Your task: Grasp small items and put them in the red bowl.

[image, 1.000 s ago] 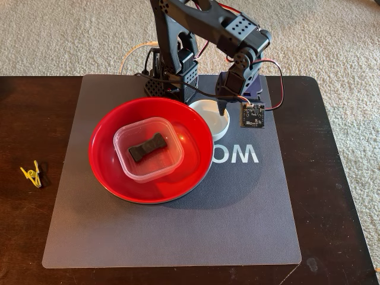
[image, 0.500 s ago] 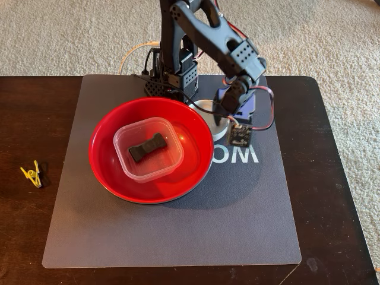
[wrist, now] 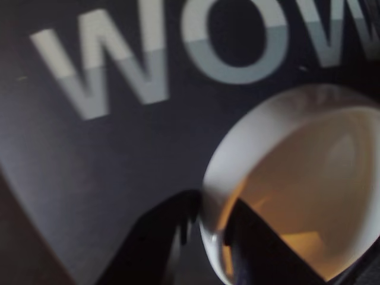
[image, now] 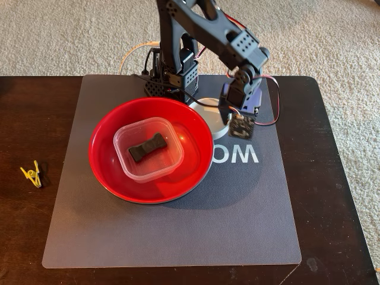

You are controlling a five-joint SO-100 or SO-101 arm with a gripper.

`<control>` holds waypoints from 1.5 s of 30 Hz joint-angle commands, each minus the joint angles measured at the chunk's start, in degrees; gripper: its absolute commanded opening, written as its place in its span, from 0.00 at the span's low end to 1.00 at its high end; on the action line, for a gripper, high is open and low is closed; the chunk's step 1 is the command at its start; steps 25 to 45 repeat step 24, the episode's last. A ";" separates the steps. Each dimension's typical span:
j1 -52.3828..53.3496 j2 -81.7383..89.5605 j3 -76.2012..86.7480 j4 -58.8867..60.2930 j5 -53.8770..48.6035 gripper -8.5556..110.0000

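Observation:
The red bowl [image: 105,155] sits on the left half of the grey mat. Inside it rests a clear square tub [image: 172,159] holding a dark grey spool-shaped bar [image: 147,148]. A tiny yellow clip [image: 31,174] lies on the dark table, left of the mat. My gripper [image: 228,123] points down at the right side of a small white bowl [image: 203,109] just right of the red bowl. In the wrist view my gripper [wrist: 211,221] straddles the white bowl [wrist: 309,172], one finger outside the rim and one inside, pinched on it.
The grey mat [image: 178,231] with white letters covers most of the dark wooden table [image: 24,237]. The arm's base [image: 169,77] stands at the mat's far edge. Beige carpet lies beyond the table.
The wrist has swung left and dropped from beside the white bowl onto its right rim. The bowls, tub and clip have stayed put.

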 commanded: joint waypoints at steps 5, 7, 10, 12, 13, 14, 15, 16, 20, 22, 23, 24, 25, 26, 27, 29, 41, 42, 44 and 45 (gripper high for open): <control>2.46 16.00 -5.54 2.29 -0.79 0.07; 2.64 19.60 -5.63 2.46 -0.62 0.07; 2.55 22.59 -7.03 2.99 -1.32 0.07; 3.52 22.68 -9.49 3.25 -2.29 0.07; 4.13 22.68 -10.63 3.25 -2.20 0.07; 4.83 22.68 -12.13 3.25 -2.02 0.07; 5.45 22.50 -13.97 3.25 -1.67 0.07; 6.06 22.41 -15.73 3.25 -1.14 0.07; 9.05 20.65 -23.20 3.60 -0.09 0.07; 11.69 19.95 -27.07 4.57 0.09 0.07; 13.18 19.60 -29.00 5.36 0.09 0.07; 15.12 19.25 -30.59 6.15 0.35 0.07; 15.12 19.25 -30.59 6.15 0.35 0.07; 15.12 19.25 -30.59 6.15 0.35 0.07; 15.12 19.25 -30.59 6.15 0.35 0.07; 15.12 19.25 -30.59 6.15 0.35 0.07; 15.12 19.25 -30.59 6.15 0.35 0.07; 15.12 19.25 -30.59 6.15 0.35 0.07; 15.12 19.25 -30.59 6.15 0.35 0.07; 15.12 19.25 -30.59 6.15 0.35 0.07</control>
